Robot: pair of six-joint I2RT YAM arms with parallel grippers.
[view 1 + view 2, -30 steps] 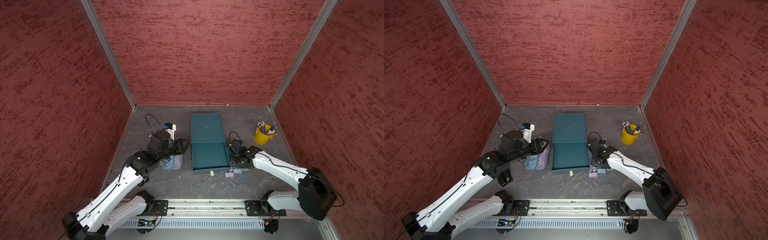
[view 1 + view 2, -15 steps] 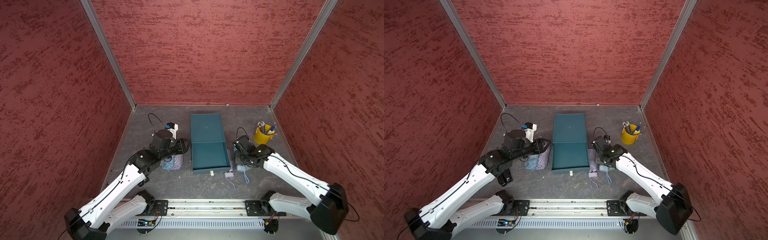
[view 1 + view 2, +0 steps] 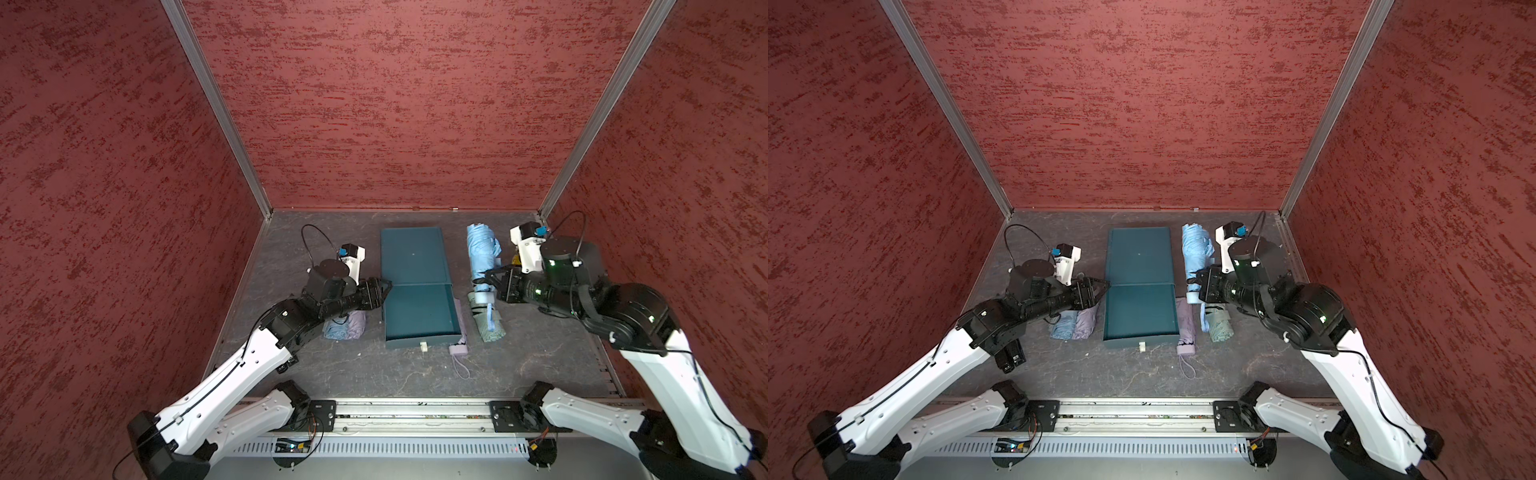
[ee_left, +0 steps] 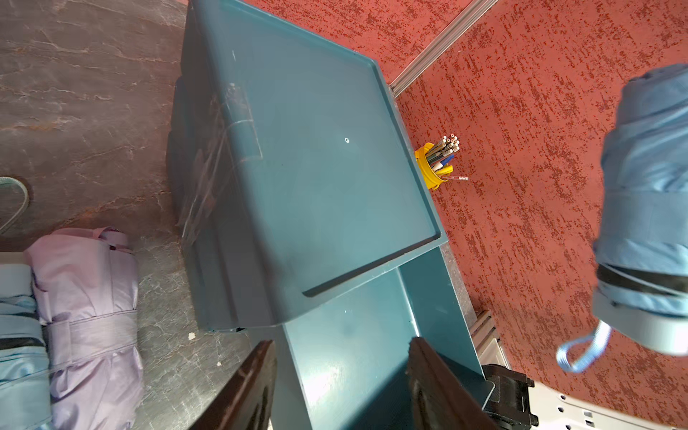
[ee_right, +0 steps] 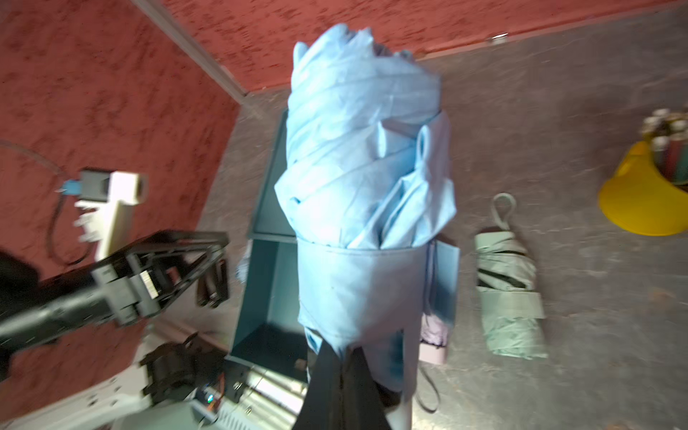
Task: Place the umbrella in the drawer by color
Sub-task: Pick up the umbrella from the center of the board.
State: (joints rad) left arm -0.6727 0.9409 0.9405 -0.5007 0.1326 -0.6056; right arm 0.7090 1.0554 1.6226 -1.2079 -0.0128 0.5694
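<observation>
A teal cabinet (image 3: 413, 255) stands mid-floor with its drawer (image 3: 419, 316) pulled out and nothing inside. My right gripper (image 3: 484, 277) is shut on the handle end of a folded light blue umbrella (image 3: 482, 251), held in the air to the right of the cabinet (image 3: 1138, 257); the umbrella (image 5: 365, 167) fills the right wrist view. My left gripper (image 3: 384, 289) hovers open with nothing in it at the drawer's left rear corner, its jaws (image 4: 341, 344) spread above the drawer (image 4: 353, 335). The held blue umbrella (image 4: 647, 208) also shows in the left wrist view.
A lilac umbrella (image 3: 1185, 332) and a grey-green one (image 3: 1219, 324) lie right of the drawer. A blue umbrella (image 3: 1063, 326) and a lilac umbrella (image 3: 1086, 324) lie left of it under my left arm. A yellow pen cup (image 4: 433, 167) stands back right.
My right gripper has shut on the blue umbrella and lifted it from the floor beside the drawer, up and back. My left gripper has opened wider and edged toward the drawer.
</observation>
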